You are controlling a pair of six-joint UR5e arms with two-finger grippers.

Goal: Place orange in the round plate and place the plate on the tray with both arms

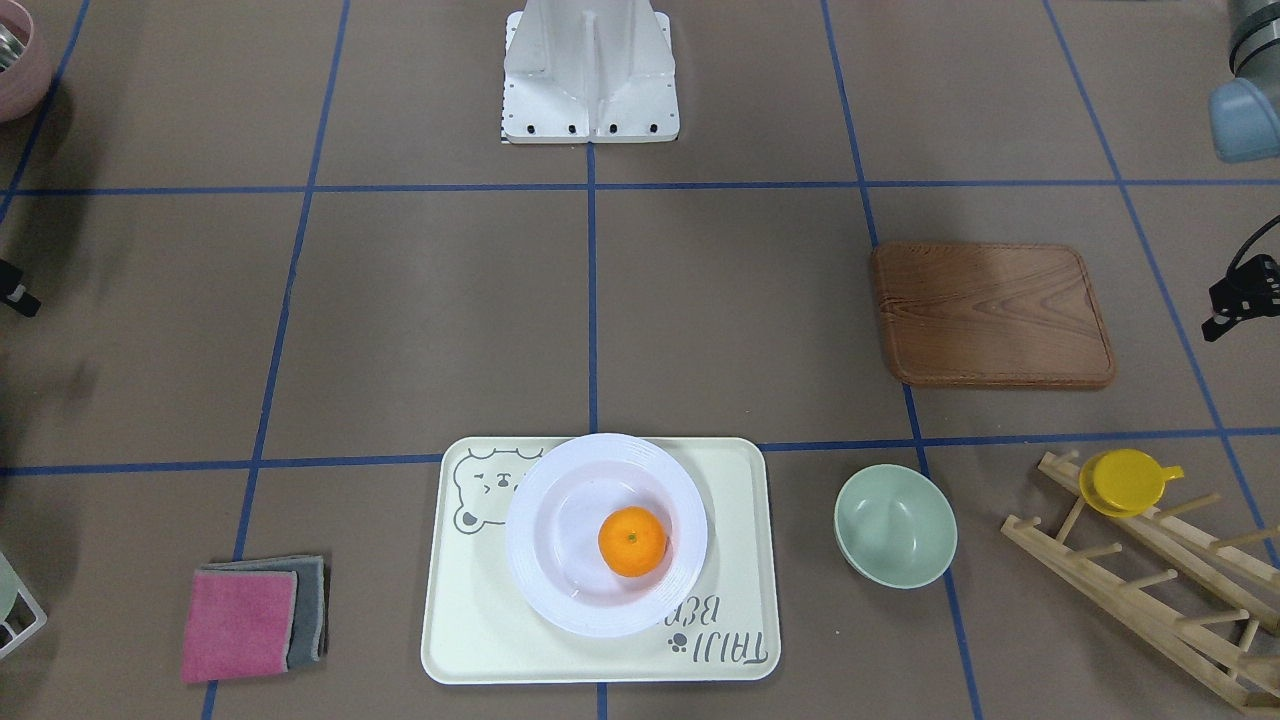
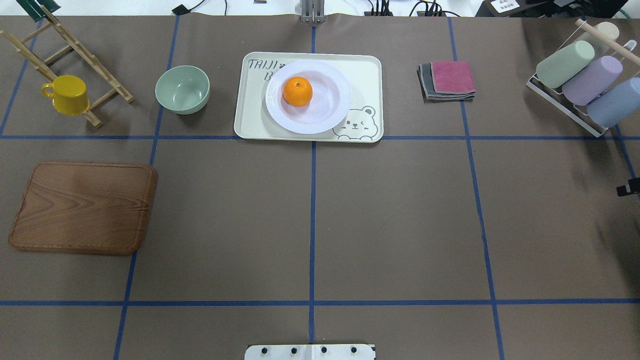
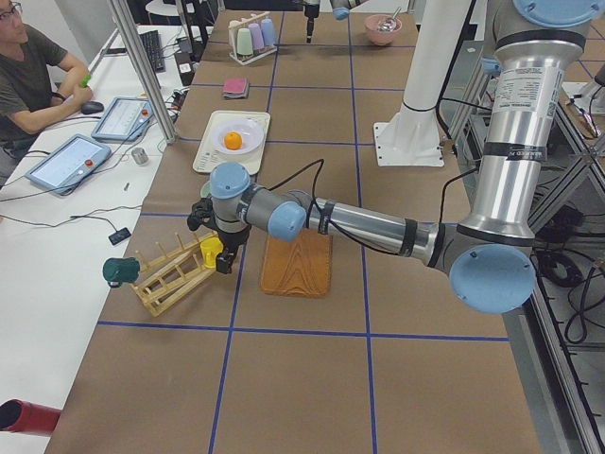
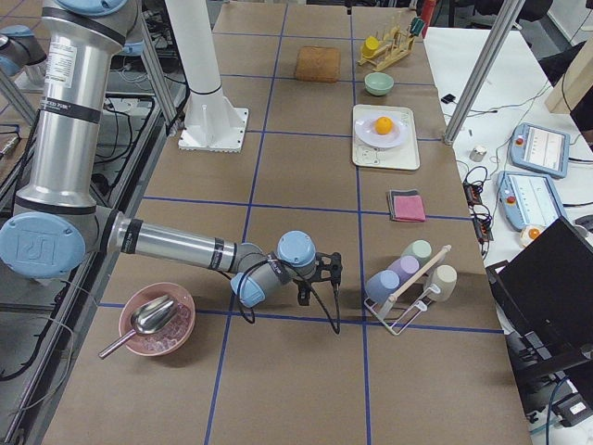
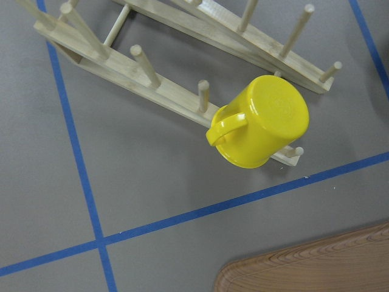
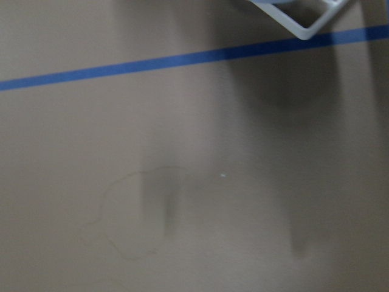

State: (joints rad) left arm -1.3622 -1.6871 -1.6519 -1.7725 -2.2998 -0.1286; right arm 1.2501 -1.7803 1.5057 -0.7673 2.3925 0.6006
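Observation:
The orange (image 1: 632, 541) lies in the sunken centre of the white round plate (image 1: 540, 500), and the plate rests on the cream bear tray (image 1: 470, 620). Neither gripper is near them. In the exterior left view my left gripper (image 3: 216, 248) hangs over the wooden rack at the table's left end, empty as far as I can see, and only a black bit of it (image 1: 1238, 295) shows front-on. My right gripper (image 4: 315, 278) hovers over bare table at the opposite end, beside the cup rack. Both grippers are open.
A pale-green bowl (image 1: 895, 525) sits beside the tray. A brown wooden board (image 1: 990, 312), a wooden rack with a yellow cup (image 1: 1125, 482), folded cloths (image 1: 250, 620) and a rack of pastel cups (image 2: 580, 80) stand around. A person sits at the exterior left view's side desk.

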